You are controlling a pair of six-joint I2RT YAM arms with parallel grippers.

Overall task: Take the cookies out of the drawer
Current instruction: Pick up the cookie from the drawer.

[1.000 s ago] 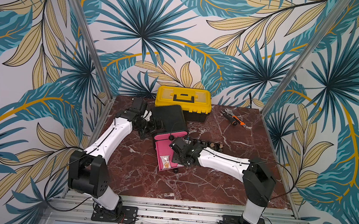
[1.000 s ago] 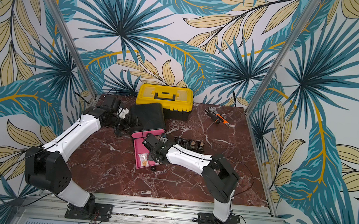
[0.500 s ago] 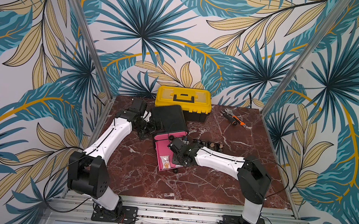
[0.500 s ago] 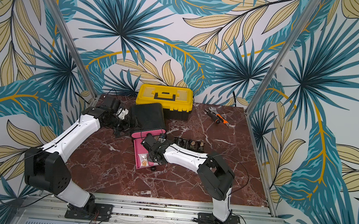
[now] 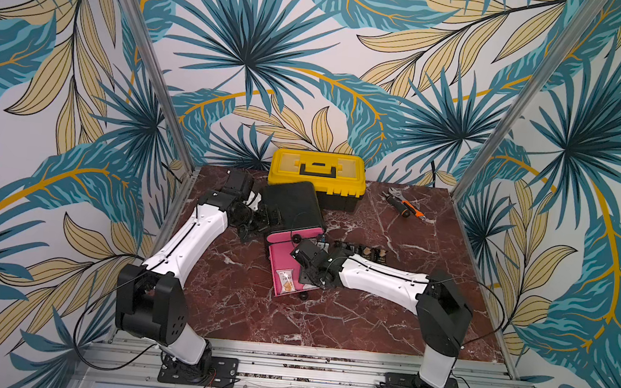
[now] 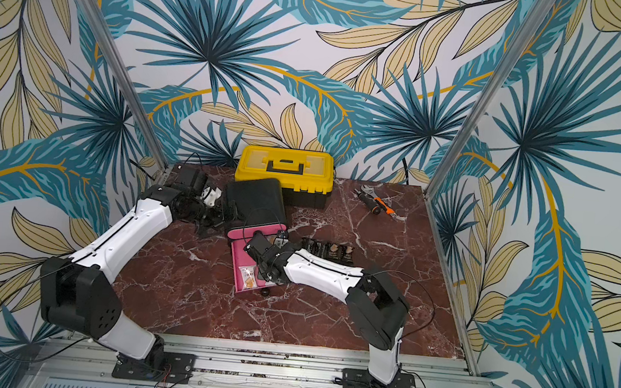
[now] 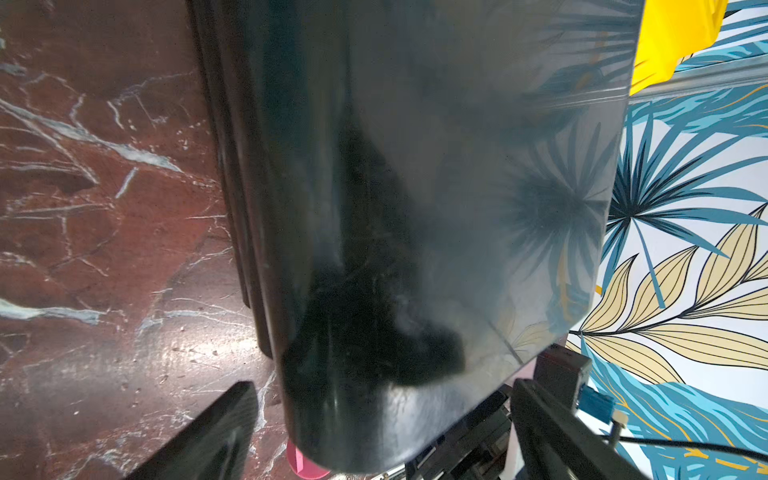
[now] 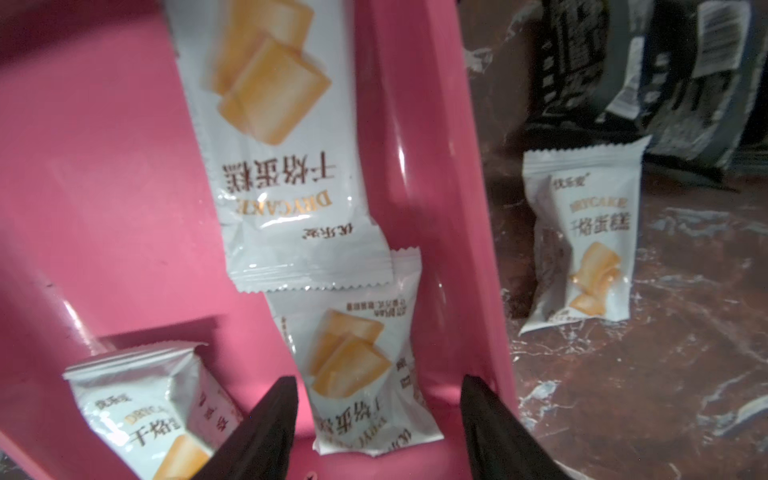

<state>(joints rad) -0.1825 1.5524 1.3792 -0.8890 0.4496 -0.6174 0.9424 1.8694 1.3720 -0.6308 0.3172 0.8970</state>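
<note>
Right gripper [image 8: 376,384] is down in the open pink plastic drawer [image 8: 104,187]. Jaws are apart, nothing clamped. One white wrapped cookie packet [image 8: 357,374] lies flat between the fingers, with pink floor showing on the wall side. The drawer's side wall runs just beside the outer finger, so it's tight there.

Two more in the drawer: a long white packet [image 8: 282,166] overlapping the end of the first, and a third white packet [image 8: 137,415] near a step in the drawer floor.

A fourth white packet [image 8: 590,241] is out on the red-brown marble counter [image 5: 366,324], near the drawer wall, with black wrapped packets [image 8: 573,54] behind it. In both top views the black packets [image 5: 365,251] [image 6: 330,250] lie in a row behind the right forearm.

White wrappers read "DRYCAKE" and "干烙蛋糕" over a tan biscuit picture. The black ones show barcodes; the rest is unreadable.

Left gripper [image 7: 382,386]: jaws are wide apart with the glossy black drawer case [image 7: 415,208] between them. Can't tell whether they press on it.

Yellow plastic toolbox [image 5: 317,172] sits just behind the case. Orange-and-black hand tools [image 5: 402,207] lie at the right rear, well apart.

Open marble lies on the near side of the drawer front and right of the packet row.
</note>
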